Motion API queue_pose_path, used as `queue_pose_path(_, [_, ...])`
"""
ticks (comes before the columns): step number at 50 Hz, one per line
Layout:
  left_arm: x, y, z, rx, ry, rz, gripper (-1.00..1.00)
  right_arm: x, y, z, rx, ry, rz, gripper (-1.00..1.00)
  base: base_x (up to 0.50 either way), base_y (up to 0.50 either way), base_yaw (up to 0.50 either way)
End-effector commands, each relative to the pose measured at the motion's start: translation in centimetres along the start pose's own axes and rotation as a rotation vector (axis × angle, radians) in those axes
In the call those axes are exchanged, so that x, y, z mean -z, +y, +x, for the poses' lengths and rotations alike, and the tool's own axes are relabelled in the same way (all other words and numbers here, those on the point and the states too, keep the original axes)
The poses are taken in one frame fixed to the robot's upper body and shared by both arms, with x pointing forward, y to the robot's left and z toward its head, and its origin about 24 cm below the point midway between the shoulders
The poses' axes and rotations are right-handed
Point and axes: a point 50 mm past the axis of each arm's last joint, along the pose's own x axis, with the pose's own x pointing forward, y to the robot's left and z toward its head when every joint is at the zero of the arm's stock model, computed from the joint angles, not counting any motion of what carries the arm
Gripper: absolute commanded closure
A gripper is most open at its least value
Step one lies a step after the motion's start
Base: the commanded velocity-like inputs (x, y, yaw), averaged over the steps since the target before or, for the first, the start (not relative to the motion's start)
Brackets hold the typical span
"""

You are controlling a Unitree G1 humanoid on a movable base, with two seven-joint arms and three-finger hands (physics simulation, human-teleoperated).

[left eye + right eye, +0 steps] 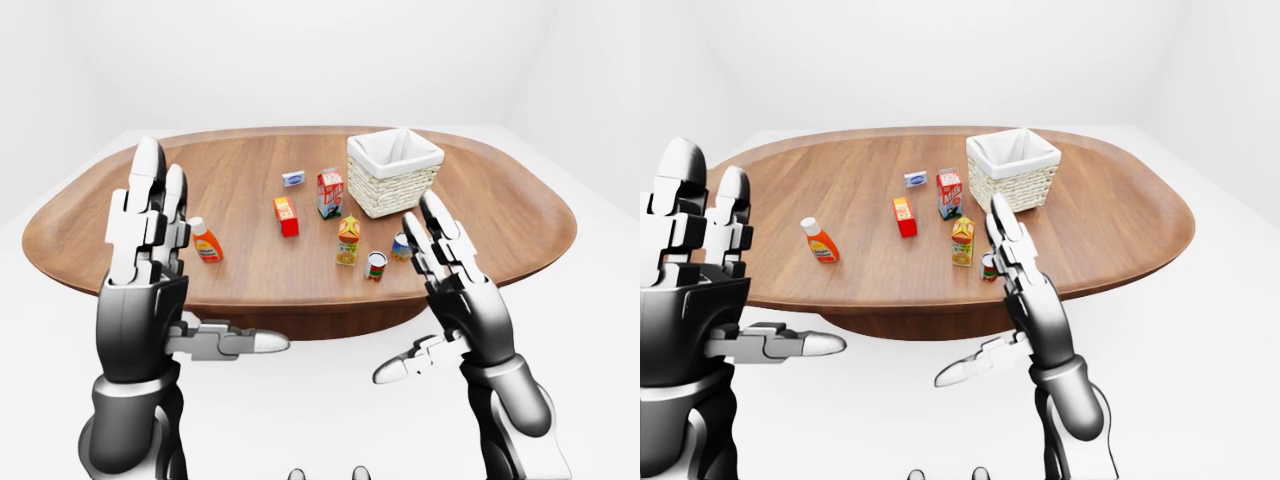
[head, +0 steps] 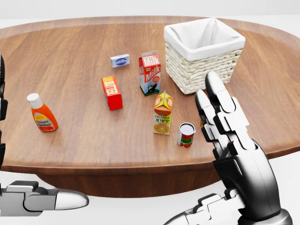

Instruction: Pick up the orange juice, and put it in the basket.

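Note:
The orange juice carton (image 2: 162,114) stands upright near the table's near edge, below the milk carton (image 2: 150,73). The white-lined wicker basket (image 2: 202,75) sits at the upper right of the head view. My right hand (image 1: 400,295) is held up over the table's near edge, to the right of the juice and apart from it, fingers spread and open. My left hand (image 1: 212,268) is raised at the left, open and holding nothing; in the head view only its thumb shows at the bottom left.
On the wooden table (image 2: 75,42) also stand a red box (image 2: 111,93), a small blue-and-white box (image 2: 120,60), an orange sauce bottle (image 2: 42,113) and a red can (image 2: 186,135) right of the juice. A blue can (image 1: 401,245) peeks out beside my right fingers.

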Motion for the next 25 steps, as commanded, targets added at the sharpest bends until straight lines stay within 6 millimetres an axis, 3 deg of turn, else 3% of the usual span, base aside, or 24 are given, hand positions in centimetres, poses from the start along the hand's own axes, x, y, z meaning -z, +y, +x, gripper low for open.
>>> queue_pose_path(1, [-1.0, 0.5, -0.2, -0.010, -0.038, 0.017, -1.00, -1.6, -0.5, 0.0, 0.027, -0.074, -0.005, -1.00, 0.00, -0.16, 0.00])
queue_pose_path(15, [-0.9, 0.0, -0.2, -0.001, -0.028, 0.015, -1.00, -2.8, -1.0, -0.1, 0.048, -0.131, -0.009, -1.00, 0.00, -0.50, 0.00])
queue_pose_path(25, [-0.7, -0.3, -0.2, 0.013, -0.019, 0.015, -1.00, -3.1, -0.7, -0.3, 0.042, -0.133, -0.039, -1.00, 0.00, -0.07, 0.00])
